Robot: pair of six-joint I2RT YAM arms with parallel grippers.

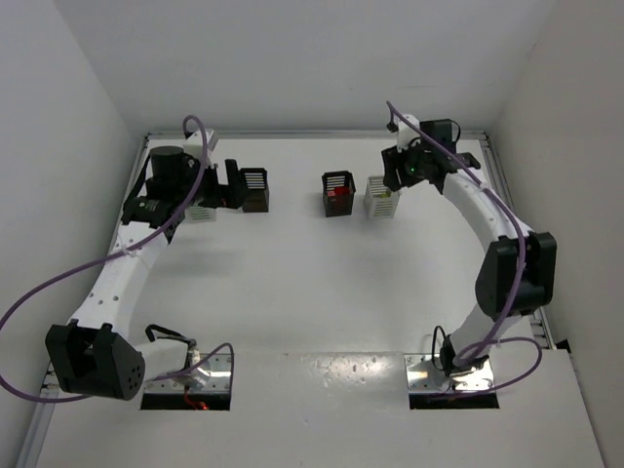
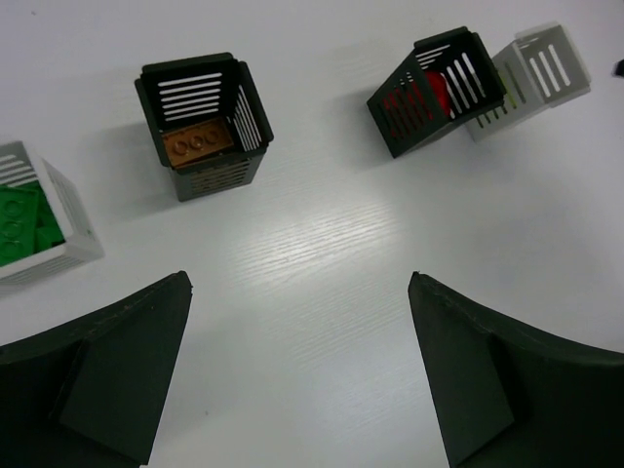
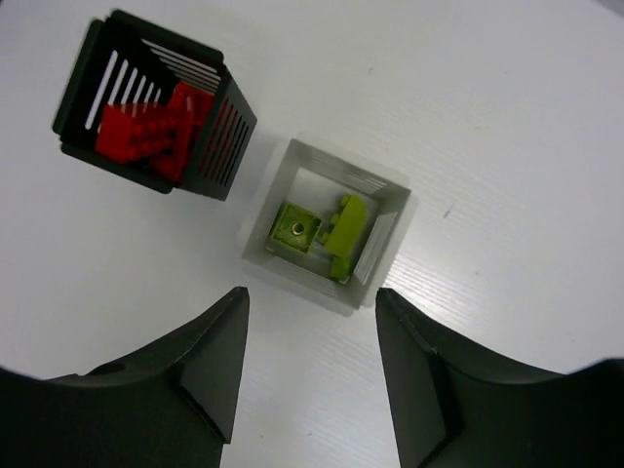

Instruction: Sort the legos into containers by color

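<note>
Nearest the lens, the right hand (image 3: 310, 322) hangs spread and empty over the white slatted plastic bin (image 3: 351, 166), where two yellow-green plastic bricks (image 3: 322, 229) lie. Just left of that bin, a black slatted bin (image 3: 229, 136) holds red bricks (image 3: 146, 132). Well left of it, a second black bin (image 2: 190, 93) holds an orange-brown brick (image 2: 198, 143) and a second white bin (image 2: 73, 239) holds green bricks (image 2: 24, 219). The left hand (image 2: 300, 283) is spread and empty. No loose brick shows on the white table (image 1: 312, 283), so sorting looks done.

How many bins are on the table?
4, in a row: left white bin with green bricks, left black bin with a brown brick, right black bin with red bricks, right white bin with yellow-green bricks. None seems hidden.
</note>
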